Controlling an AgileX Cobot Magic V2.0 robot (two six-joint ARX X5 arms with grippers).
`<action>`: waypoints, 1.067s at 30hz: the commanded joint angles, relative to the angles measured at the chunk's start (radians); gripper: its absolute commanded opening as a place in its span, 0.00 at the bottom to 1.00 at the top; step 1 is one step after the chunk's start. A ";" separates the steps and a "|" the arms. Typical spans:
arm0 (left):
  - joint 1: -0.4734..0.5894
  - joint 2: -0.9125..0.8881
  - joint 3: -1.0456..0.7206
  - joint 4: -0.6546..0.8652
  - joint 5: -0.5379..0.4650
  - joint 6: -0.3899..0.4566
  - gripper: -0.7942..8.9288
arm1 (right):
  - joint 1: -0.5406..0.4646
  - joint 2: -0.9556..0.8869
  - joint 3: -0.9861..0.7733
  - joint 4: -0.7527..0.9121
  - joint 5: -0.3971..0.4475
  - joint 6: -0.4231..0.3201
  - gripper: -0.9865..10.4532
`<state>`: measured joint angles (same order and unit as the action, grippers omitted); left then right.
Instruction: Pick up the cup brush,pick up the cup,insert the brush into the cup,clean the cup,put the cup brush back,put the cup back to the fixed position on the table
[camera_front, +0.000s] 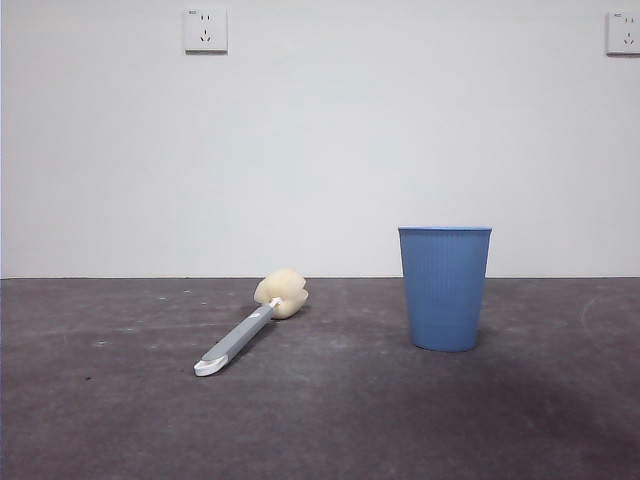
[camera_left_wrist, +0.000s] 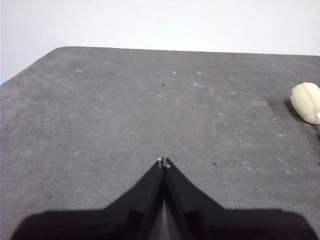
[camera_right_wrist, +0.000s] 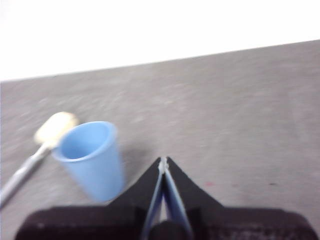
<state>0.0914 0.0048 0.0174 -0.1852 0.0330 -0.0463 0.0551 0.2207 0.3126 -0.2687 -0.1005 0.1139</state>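
Note:
The cup brush (camera_front: 245, 325) lies flat on the table (camera_front: 320, 420) left of centre, its cream sponge head (camera_front: 282, 293) toward the wall and its white tip toward me. The light blue ribbed cup (camera_front: 444, 288) stands upright to its right. Neither gripper shows in the front view. My left gripper (camera_left_wrist: 164, 161) is shut and empty above bare table; the sponge head (camera_left_wrist: 307, 102) shows at the edge of its view. My right gripper (camera_right_wrist: 163, 161) is shut and empty, apart from the cup (camera_right_wrist: 91, 157), with the brush (camera_right_wrist: 37, 150) behind the cup.
A white wall with two power sockets (camera_front: 205, 30) runs behind the table. The table's rounded far corner (camera_left_wrist: 60, 50) shows in the left wrist view.

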 joint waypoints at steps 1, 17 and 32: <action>0.002 -0.003 -0.013 0.002 -0.003 -0.007 0.08 | -0.030 -0.093 -0.114 0.076 0.003 -0.008 0.09; 0.002 -0.003 -0.013 0.002 -0.003 -0.007 0.08 | -0.055 -0.220 -0.307 0.090 0.003 0.004 0.09; 0.002 -0.003 -0.013 0.002 -0.004 -0.007 0.08 | -0.055 -0.219 -0.307 0.091 0.003 0.008 0.09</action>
<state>0.0914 0.0048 0.0174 -0.1852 0.0330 -0.0463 0.0006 0.0040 0.0193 -0.1719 -0.1005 0.1158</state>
